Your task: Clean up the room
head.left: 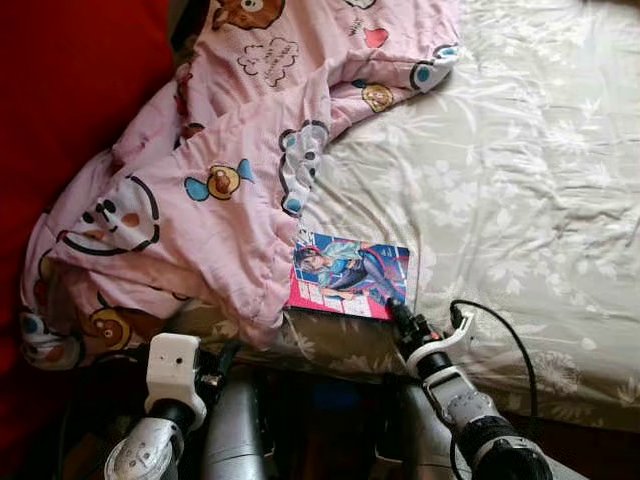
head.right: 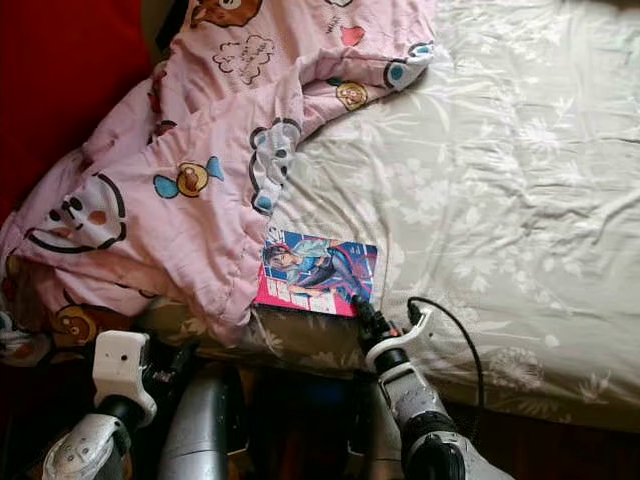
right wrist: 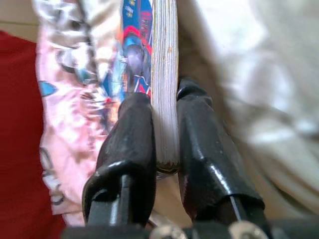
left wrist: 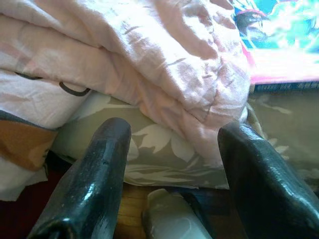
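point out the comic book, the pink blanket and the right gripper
comic book [head.left: 350, 278], left eye view, middle of its cover
pink blanket [head.left: 215, 215], left eye view, middle of the bunched fabric
right gripper [right wrist: 167, 149], right wrist view, between its fingers, shut on the book's edge

Two long, glossy black fingers of the left gripper stand spread wide apart. Between and beyond them lies a crumpled pink cotton quilt with dark cartoon outlines, bunched in thick folds over the edge of a grey-green bedsheet with a white leaf print. Just beside the quilt's fold, a colourful comic book with a pink and blue cover lies flat on the sheet.
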You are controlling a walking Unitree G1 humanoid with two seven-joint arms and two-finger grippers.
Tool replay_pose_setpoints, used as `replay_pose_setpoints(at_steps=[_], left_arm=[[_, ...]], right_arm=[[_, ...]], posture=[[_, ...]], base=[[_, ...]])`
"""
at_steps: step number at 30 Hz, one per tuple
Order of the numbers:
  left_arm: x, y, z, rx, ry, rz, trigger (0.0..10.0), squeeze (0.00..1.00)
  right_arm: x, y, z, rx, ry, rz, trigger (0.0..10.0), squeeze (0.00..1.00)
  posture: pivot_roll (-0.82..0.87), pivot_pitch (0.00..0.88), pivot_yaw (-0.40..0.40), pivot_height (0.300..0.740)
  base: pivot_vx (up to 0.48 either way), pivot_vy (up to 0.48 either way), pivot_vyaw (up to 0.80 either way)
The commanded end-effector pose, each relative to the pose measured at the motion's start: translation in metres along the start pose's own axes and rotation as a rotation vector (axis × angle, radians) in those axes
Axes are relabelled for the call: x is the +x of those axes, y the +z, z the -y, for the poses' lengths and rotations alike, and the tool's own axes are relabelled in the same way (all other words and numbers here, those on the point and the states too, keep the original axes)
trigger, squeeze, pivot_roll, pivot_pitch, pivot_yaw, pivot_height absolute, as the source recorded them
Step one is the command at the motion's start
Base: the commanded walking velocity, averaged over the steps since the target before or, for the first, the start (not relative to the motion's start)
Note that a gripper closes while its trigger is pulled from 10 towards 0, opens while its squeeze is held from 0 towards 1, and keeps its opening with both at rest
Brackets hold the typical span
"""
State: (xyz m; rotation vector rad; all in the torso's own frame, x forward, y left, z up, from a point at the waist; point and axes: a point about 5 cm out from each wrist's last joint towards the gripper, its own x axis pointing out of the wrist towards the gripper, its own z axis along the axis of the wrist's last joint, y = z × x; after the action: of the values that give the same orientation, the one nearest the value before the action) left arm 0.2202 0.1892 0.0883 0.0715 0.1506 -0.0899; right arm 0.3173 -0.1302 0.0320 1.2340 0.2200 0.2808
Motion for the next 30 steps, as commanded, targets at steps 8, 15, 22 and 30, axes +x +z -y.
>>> replay_pose_setpoints(at_steps=[8, 15, 22, 30], left_arm=[[0.009, -0.015, -0.001, 0.007, 0.012, -0.030, 10.0, 0.00], [0.025, -0.020, -0.005, 0.000, 0.021, -0.023, 10.0, 0.00], [0.033, -0.031, -0.006, -0.035, 0.044, -0.037, 10.0, 0.00], [0.035, -0.062, -0.010, -0.102, 0.124, -0.122, 10.0, 0.00]], right_arm=[[-0.004, 0.003, 0.000, -0.050, 0.042, 0.007, 0.0, 0.00], [-0.018, 0.035, 0.002, -0.299, -0.023, 0.144, 0.0, 0.00], [-0.025, 0.057, -0.016, -0.505, -0.061, 0.250, 0.0, 0.00], [-0.031, 0.061, -0.032, -0.913, -0.129, 0.239, 10.0, 0.00]], posture=[[0.15, 0.243, -0.027, 0.616], [0.09, 0.129, -0.044, 0.616], [0.06, 0.059, -0.056, 0.616], [0.02, 0.000, -0.064, 0.616]], base=[[0.000, 0.000, 0.00], [0.000, 0.000, 0.00], [0.000, 0.000, 0.00], [0.000, 0.000, 0.00]])
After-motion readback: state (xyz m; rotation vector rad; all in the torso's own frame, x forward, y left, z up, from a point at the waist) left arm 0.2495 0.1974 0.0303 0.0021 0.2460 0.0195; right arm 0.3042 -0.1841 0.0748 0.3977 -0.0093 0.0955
